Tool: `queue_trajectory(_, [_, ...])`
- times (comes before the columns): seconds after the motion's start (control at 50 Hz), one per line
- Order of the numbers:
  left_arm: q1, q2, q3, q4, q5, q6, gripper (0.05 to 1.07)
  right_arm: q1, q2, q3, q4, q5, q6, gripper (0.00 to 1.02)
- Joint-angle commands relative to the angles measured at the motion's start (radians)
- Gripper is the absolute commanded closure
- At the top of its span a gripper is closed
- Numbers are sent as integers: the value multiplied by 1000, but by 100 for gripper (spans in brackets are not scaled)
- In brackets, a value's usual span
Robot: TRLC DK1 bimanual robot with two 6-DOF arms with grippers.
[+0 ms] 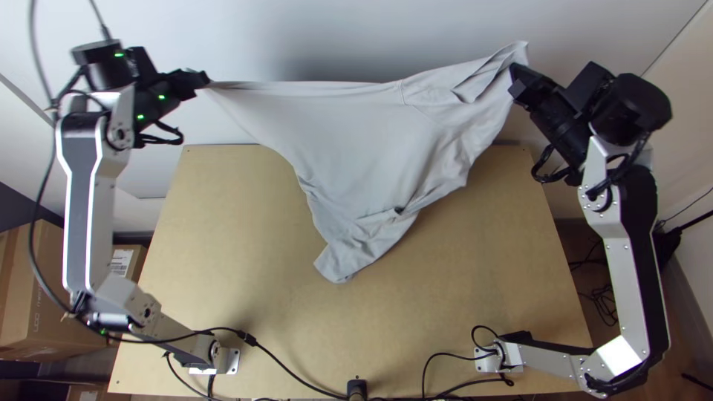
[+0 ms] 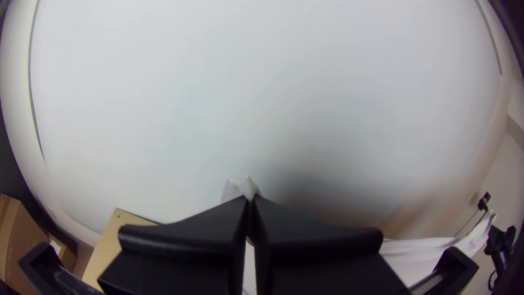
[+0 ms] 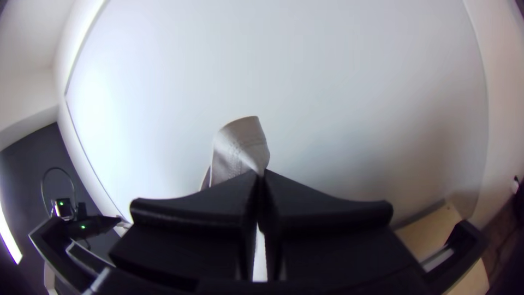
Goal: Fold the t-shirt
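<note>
Your t-shirt [image 1: 349, 141] is suspended between the two grippers, above the far part of the light wooden table [image 1: 260, 319]. You see its upper edge drawn taut and nearly straight from the left gripper [image 1: 204, 79], then sloping up toward the right gripper [image 1: 514, 76]. Below this edge the pale grey cloth narrows downward to a creased, gathered end over the middle of the table; you cannot tell how much of that end touches the wood. Note the stitched seam near the upper edge, the deeper folds on the right-hand side, and a small dark spot on the lower part.

In the left wrist view, your left gripper [image 2: 250, 202] has its two black fingers pressed together on the shirt — a small pale tuft projects past the tips. In the right wrist view, your right gripper [image 3: 261, 177] is likewise closed on the cloth, pinching it just beside a stitched hem; a folded flap stands beyond the tips.

Behind the table rises a pale wall [image 1: 312, 37]. Cardboard boxes [image 1: 44, 282] lie beyond the table's left side, and black cables [image 1: 297, 379] run along the near edge, between the arms' bases — a short black post [image 1: 357, 389] stands among them.
</note>
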Motion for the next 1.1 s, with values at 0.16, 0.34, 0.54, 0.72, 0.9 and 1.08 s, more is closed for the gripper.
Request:
queue_trajectory(0.16, [48, -384, -15, 61, -24, -28, 105, 106, -216, 83, 87, 35, -207, 100])
queue_trajectory(0.34, [88, -669, -126, 68, -26, -19, 105, 124, -402, 86, 15, 20, -181, 100])
queue_trajectory(0.54, [123, -904, -204, 54, -24, 29, 105, 118, -517, 173, -106, 3, -181, 100])
queue_trajectory(0.72, [122, -956, -201, -26, -24, 30, 105, -6, -528, 266, -166, -98, -127, 100])
queue_trajectory(0.9, [114, -955, -273, -52, -15, 13, 105, -117, -506, 223, -161, -193, -62, 100])
queue_trajectory(1.08, [37, -1002, -612, 31, -12, -13, 105, -92, -520, -81, -137, -192, 16, 100])
